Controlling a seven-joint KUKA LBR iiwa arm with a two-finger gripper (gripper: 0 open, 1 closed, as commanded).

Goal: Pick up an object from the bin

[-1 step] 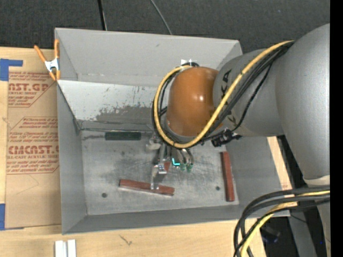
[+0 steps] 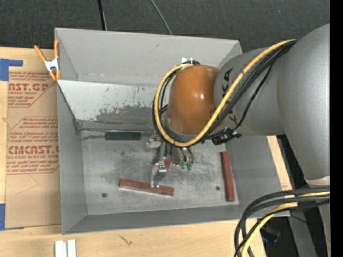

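A grey metal bin (image 2: 102, 165) seen from above, with at least four loose things on its floor. Nearest, just in from the near wall and left of centre, lies a flat reddish-brown stick (image 2: 146, 187), running left to right and slightly slanted. The gripper (image 2: 158, 179) comes down directly over this stick's right half, its tip at or just above the stick's upper face; whether they touch cannot be told, nor whether the gripper is spread or pressed together. Nothing lies against the stick or blocks it. A small green bit (image 2: 186, 166) sits just right of the gripper; it is unclear whether it belongs to the robot. Towards the right wall lies a second reddish-brown stick (image 2: 228, 176), running near to far. Farther back, at the foot of the sloping far wall, lies one dark green rod (image 2: 122, 136), running left to right. Above the gripper, an orange cover (image 2: 190, 103) ringed by yellow-and-black cables (image 2: 159, 103) caps the wrist, and the grey arm (image 2: 292, 84) enters from the right. In all: two reddish-brown sticks, a reddish-brown piece partly hidden behind the gripper, one dark green rod.
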